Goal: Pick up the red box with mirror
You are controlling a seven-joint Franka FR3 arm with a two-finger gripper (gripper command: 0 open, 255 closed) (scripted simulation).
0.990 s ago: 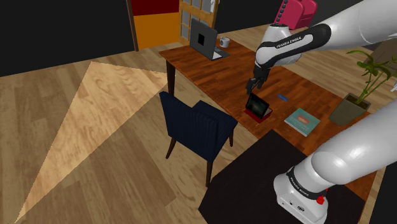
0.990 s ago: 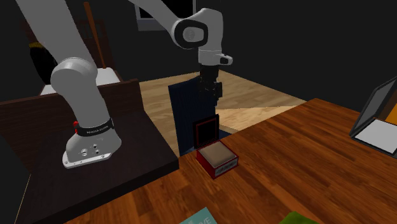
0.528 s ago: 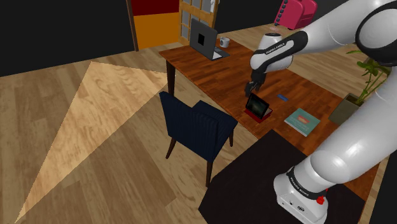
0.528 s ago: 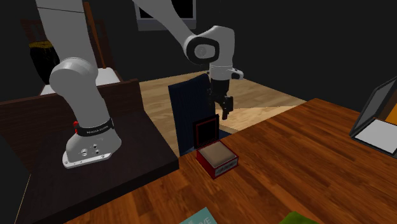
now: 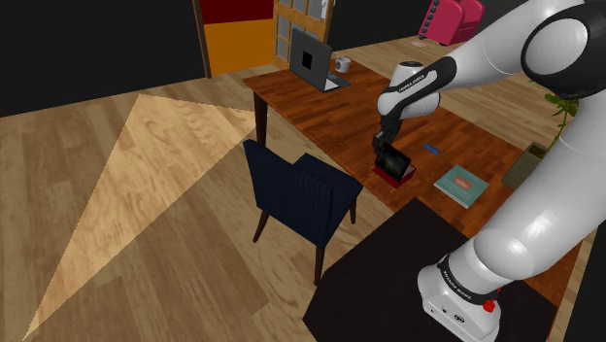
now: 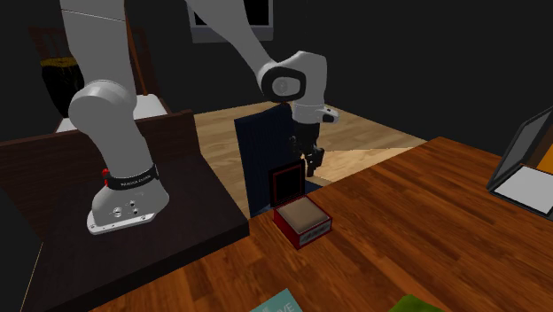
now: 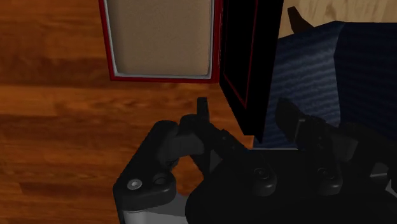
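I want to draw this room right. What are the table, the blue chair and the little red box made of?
The table looks like reddish-brown wood: grain and plank seams show. The chair seems dark blue fabric, finely ribbed. The red box is smooth; its material is unclear.

- The black gripper (image 5: 382, 143) hung just above the raised lid of the red box (image 5: 394, 167), near the table's (image 5: 320, 112) chair-side edge.
- A blue chair (image 5: 301, 192) stood at that edge.
- A teal book (image 5: 460, 185) lay near the box.
- A laptop (image 5: 313, 60) and mug (image 5: 343, 65) sat at the far end.
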